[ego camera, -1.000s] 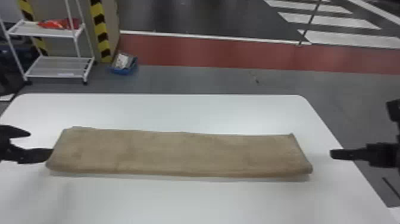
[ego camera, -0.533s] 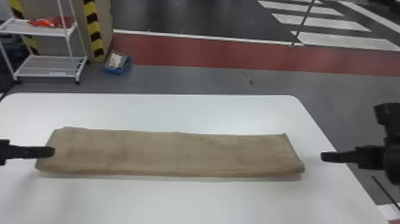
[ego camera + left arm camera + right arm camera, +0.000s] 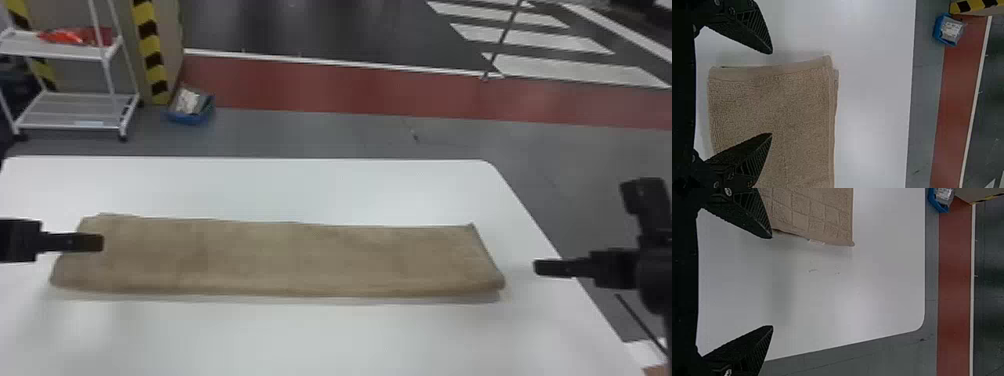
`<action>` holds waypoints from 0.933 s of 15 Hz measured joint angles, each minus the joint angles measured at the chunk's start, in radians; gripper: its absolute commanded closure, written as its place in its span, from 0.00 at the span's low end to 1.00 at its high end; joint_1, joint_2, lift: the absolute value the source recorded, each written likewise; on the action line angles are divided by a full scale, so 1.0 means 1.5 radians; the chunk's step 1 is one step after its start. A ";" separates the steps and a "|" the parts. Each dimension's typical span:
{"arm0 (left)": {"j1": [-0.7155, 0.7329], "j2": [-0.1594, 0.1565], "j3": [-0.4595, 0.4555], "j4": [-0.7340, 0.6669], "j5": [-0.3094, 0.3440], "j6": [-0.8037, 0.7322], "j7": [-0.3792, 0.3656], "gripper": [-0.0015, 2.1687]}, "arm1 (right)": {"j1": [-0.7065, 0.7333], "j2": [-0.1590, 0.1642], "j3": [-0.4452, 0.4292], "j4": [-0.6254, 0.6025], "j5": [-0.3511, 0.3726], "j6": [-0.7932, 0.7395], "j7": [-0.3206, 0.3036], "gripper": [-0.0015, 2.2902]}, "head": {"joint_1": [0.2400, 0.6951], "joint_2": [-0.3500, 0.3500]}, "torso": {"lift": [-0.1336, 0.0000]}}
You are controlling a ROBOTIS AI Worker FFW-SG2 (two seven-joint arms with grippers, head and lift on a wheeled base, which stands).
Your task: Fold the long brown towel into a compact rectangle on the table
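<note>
Two black robot arms face each other from opposite sides of the head view, their grippers held level and well apart. The left arm (image 3: 17, 240) enters at the left edge, its gripper (image 3: 95, 243) pointing inward to the robot's right. The right arm (image 3: 657, 272) comes in at the right edge, its gripper (image 3: 542, 268) aimed inward to the left, below a dark block (image 3: 645, 197) rising from the wrist. In the wrist views, both pairs of flat, tapered fingers (image 3: 746, 29) stand wide apart, with ribbing along their sides and empty space between the tips.
</note>
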 measured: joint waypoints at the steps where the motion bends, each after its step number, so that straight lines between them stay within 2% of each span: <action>1: -0.009 -0.003 -0.007 0.015 -0.002 0.000 0.008 0.10 | 0.001 0.000 -0.002 0.000 -0.001 -0.001 0.000 0.03 | 1.00 0.20 | 0.07; 4: -0.029 -0.010 -0.020 0.063 -0.006 -0.010 0.035 0.10 | 0.004 -0.005 -0.015 0.000 -0.006 -0.004 0.001 0.03 | 1.00 0.19 | 0.07; 7: -0.035 -0.016 -0.022 0.077 -0.007 -0.016 0.043 0.15 | 0.006 -0.014 -0.025 -0.002 -0.018 0.001 0.002 0.03 | 1.00 0.17 | 0.07; 8: -0.037 -0.016 -0.024 0.081 -0.009 -0.017 0.043 0.21 | 0.008 -0.016 -0.027 -0.003 -0.020 0.002 0.003 0.03 | 1.00 0.17 | 0.07; 9: -0.038 -0.016 -0.027 0.086 -0.013 -0.017 0.041 0.30 | 0.012 -0.016 -0.030 -0.005 -0.022 0.002 0.003 0.03 | 1.00 0.17 | 0.07; 10: -0.039 -0.016 -0.028 0.091 -0.017 -0.017 0.035 0.44 | 0.015 -0.017 -0.034 -0.006 -0.023 0.001 0.003 0.03 | 1.00 0.17 | 0.07; 11: -0.039 -0.016 -0.029 0.093 -0.018 -0.017 0.030 0.62 | 0.017 -0.018 -0.036 -0.007 -0.024 0.000 0.003 0.03 | 1.00 0.16 | 0.07; 12: -0.039 -0.016 -0.029 0.094 -0.019 -0.017 0.025 0.73 | 0.019 -0.020 -0.038 -0.008 -0.027 0.000 0.003 0.03 | 1.00 0.16 | 0.07; 13: -0.038 -0.015 -0.028 0.093 -0.018 -0.016 0.021 0.82 | 0.019 -0.021 -0.040 -0.008 -0.030 0.000 0.003 0.03 | 1.00 0.15 | 0.07; 14: -0.037 -0.015 -0.027 0.092 -0.016 -0.015 0.016 0.83 | 0.019 -0.022 -0.042 -0.008 -0.031 0.000 0.003 0.03 | 1.00 0.15 | 0.07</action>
